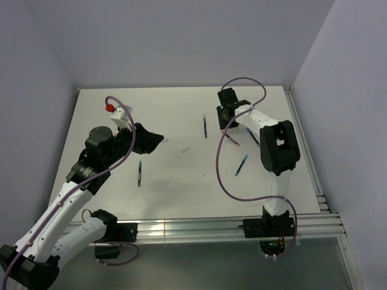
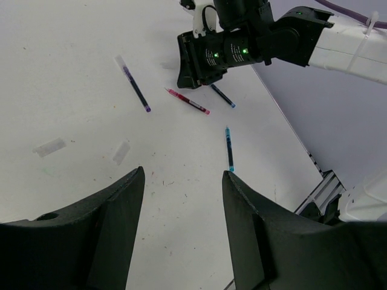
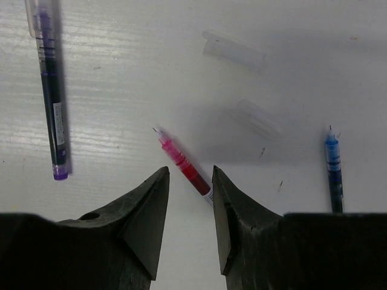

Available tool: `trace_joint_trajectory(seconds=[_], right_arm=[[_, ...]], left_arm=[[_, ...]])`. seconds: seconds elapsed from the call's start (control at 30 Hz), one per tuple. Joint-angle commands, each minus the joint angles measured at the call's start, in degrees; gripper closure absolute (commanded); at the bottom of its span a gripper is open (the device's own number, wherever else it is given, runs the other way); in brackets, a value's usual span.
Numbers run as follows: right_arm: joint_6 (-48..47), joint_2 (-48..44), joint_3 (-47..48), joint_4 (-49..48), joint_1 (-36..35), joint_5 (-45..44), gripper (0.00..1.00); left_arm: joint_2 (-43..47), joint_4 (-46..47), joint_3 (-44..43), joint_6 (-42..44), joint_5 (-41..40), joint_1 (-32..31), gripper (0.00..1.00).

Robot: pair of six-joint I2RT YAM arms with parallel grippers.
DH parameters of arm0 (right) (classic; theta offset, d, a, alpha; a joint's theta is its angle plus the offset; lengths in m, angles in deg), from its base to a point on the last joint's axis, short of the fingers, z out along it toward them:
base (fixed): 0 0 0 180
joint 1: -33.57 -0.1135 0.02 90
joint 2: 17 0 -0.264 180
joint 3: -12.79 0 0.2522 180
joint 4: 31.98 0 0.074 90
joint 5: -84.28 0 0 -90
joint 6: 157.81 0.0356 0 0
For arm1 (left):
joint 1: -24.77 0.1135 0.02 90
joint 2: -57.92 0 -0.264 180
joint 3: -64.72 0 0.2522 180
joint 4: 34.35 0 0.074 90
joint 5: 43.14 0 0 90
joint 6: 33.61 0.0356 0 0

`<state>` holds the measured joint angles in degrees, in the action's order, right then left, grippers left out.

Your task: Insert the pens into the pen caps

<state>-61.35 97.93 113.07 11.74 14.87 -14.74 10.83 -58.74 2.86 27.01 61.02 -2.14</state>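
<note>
Under right gripper (image 3: 190, 173), red pen (image 3: 180, 161), caps (image 3: 256, 118) just beyond

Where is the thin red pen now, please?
In the right wrist view the red pen lies at the right gripper, between a purple pen and a blue pen.

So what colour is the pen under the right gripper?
The pen is red; right wrist view.

Table (image 1: 181, 199): white, faint grey scuffs.
Red pen (image 3: 181, 162): pink-red barrel, clear tip.
Blue pen (image 3: 333, 172): light blue.
Purple pen (image 3: 51, 109): dark barrel, white label, purple end.
Green pen (image 1: 139, 173), near left: dark, green tip.
Caps (image 3: 233, 51) (image 3: 257, 119): pale, translucent.
Cable (image 1: 218, 162): purple.
Walls (image 1: 181, 42): pale lilac.
</note>
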Motion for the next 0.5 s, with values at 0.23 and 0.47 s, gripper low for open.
trace_joint_trajectory(seconds=[0.23, 0.47], right_arm=[[-2.0, 2.7, -0.3, -2.6, 0.5, 1.1, 0.59], [-2.3, 2.9, -0.4, -2.3, 0.7, 1.9, 0.63]], left_arm=[[-0.2, 1.6, -1.0, 0.4, 1.2, 0.2, 0.40], [-0.9, 1.6, -1.0, 0.4, 1.3, 0.3, 0.40]])
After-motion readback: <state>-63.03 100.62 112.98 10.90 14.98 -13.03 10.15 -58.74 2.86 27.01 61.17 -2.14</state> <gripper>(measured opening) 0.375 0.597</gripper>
